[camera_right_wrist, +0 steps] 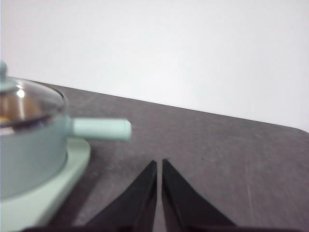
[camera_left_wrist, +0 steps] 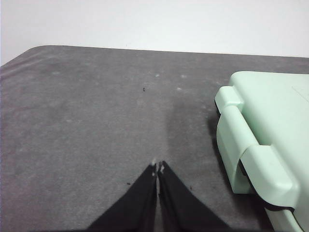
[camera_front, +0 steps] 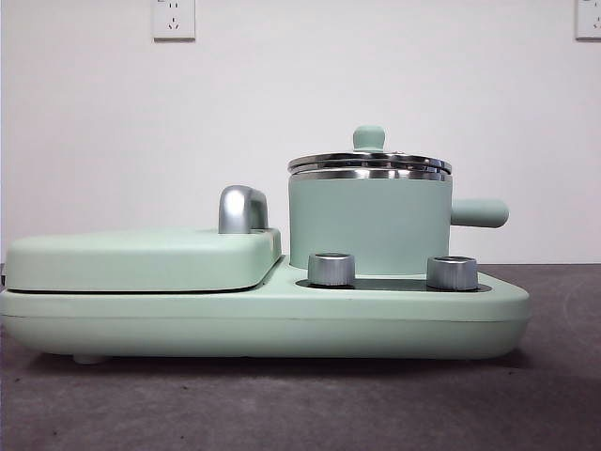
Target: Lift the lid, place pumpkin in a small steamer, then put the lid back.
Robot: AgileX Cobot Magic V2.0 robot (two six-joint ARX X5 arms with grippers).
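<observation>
The grey table (camera_front: 300,404) runs closest to the front camera, a matte felt-like surface that reaches back to a white wall (camera_front: 300,103). On it stands the wide mint-green cooker base (camera_front: 282,324), spanning most of the front view. Its left half carries the flat griddle cover (camera_front: 141,258), closed, with a chrome handle (camera_front: 241,209) rising at its right end. On the right half sits the small steamer (camera_front: 366,225), upright on its hot plate, its stubby side handle (camera_front: 479,213) pointing right. The lid (camera_front: 369,162) rests flat on the steamer's steel rim, mint knob up. Through the glass in the right wrist view a faint yellow-orange patch shows inside the pot, but too little is visible to say what it is. Two chrome dials (camera_front: 331,269) stand on the base in front of the steamer.

The left gripper (camera_left_wrist: 158,166) hovers over bare table just beside the griddle end of the cooker, jaws pressed together and empty. The right gripper (camera_right_wrist: 159,164) hangs over the table near the steamer's handle, apart from it, jaws likewise closed on nothing.
</observation>
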